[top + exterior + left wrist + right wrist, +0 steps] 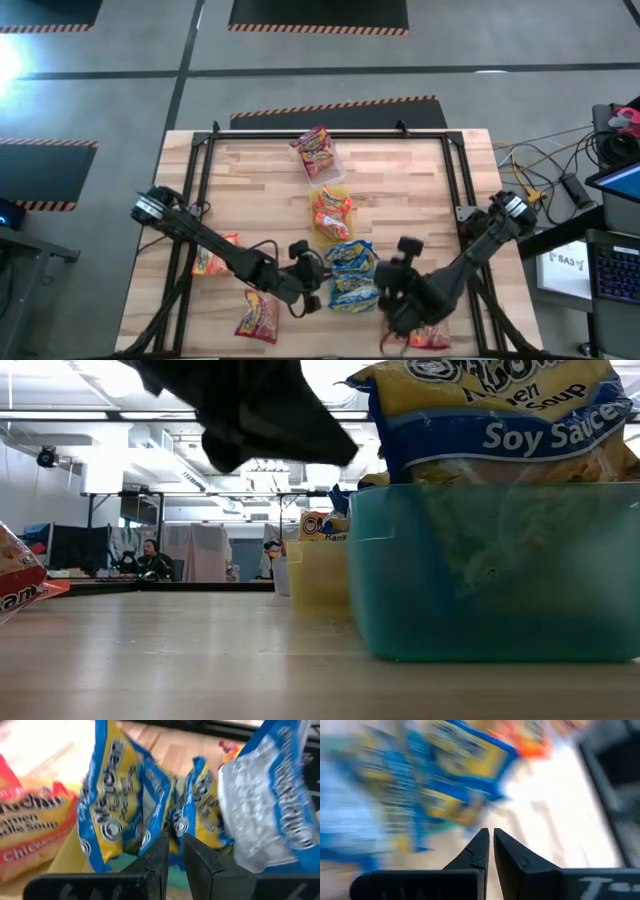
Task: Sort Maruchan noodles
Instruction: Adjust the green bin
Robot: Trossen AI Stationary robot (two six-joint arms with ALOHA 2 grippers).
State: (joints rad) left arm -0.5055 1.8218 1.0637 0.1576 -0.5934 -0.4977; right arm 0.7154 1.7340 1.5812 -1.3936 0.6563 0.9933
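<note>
Blue noodle packets (pixel 350 272) fill the green tray (pixel 490 575); left gripper (pixel 172 852) and right gripper (pixel 489 840) flank it, fingers closed, empty

Blue-yellow noodle packets (pixel 350 272) heaped upright in teal tray (pixel 480 575).

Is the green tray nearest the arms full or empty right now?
Full. The green tray is packed with blue/yellow packets that stick up above its rim in the low view and stand crowded together in the left wrist view.
</note>
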